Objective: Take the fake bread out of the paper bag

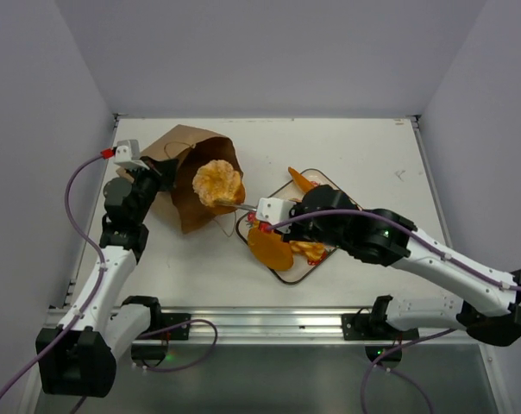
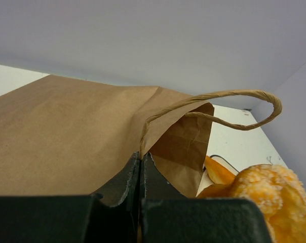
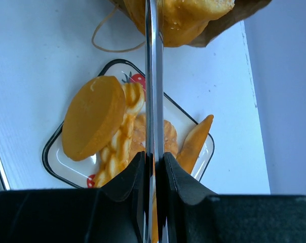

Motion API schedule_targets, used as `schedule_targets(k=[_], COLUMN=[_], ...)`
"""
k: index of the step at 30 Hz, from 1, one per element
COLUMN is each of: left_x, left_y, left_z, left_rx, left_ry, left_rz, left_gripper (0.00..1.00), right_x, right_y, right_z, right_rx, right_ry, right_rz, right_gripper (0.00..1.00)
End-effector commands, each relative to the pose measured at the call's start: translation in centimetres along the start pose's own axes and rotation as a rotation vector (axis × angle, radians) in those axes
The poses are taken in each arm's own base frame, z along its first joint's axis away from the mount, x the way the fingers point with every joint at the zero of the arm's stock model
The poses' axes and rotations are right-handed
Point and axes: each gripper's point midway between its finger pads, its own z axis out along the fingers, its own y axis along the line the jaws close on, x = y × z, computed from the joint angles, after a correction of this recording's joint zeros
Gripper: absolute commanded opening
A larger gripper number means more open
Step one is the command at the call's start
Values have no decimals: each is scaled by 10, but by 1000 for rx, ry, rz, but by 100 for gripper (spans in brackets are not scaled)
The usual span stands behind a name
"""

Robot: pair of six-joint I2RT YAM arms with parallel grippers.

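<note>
A golden, sugar-speckled bun (image 1: 217,183) is being held up just outside the mouth of the brown paper bag (image 1: 190,142), just beyond the tip of the right pincer (image 3: 153,156). Both wrist views are cutting the bun off at their edges, and the inside of the bag is lying in shadow.

A thin metal strip (image 3: 151,76), seen edge-on, is running out from between the right pincer's jaws toward the bun. It is hard to make out what the strip is, but it is holding up the bun. The jaws are standing almost together around it with a sliver of gap on one side, but they are clamping it.

The left pincer (image 2: 141,169) is pressing fully closed on the bag's rim, and a twisted-paper handle (image 2: 229,93) is looping just beyond it.

Beneath the right pincer, a strawberry-printed tray (image 3: 54,161) is carrying more fake bread: a flat round disc (image 3: 92,119), a braided loaf (image 3: 117,147) and a pointed baguette (image 3: 193,144). The strip is partly masking them.

Everything is resting on a white table (image 1: 364,155), with pale grey walls (image 1: 269,52) enclosing it on three sides.
</note>
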Motion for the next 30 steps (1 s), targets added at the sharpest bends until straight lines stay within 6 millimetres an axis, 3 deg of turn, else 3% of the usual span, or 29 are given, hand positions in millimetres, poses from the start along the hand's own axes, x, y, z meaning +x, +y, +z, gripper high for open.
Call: schedule_targets(k=[1, 7, 10, 23, 30], left_x=[-35, -38, -37, -37, -35], left_y=[-4, -6, -6, -6, -8], left_z=[7, 9, 8, -2, -4], left_rx=[-21, -19, -19, -30, -18], left_ry=[-89, -90, -80, -71, -65], left_rz=[45, 42, 41, 63, 65], left_gripper=[0, 0, 0, 0, 0], right_x=[9, 58, 81, 162, 184], right_y=[-10, -31, -30, -1, 18], right_z=[-22, -48, -57, -75, -73], right_rx=[39, 166, 195, 210, 164], right_ry=[-28, 30, 69, 254, 296], right_rz=[39, 85, 109, 144, 174], right_gripper=[0, 0, 0, 0, 0])
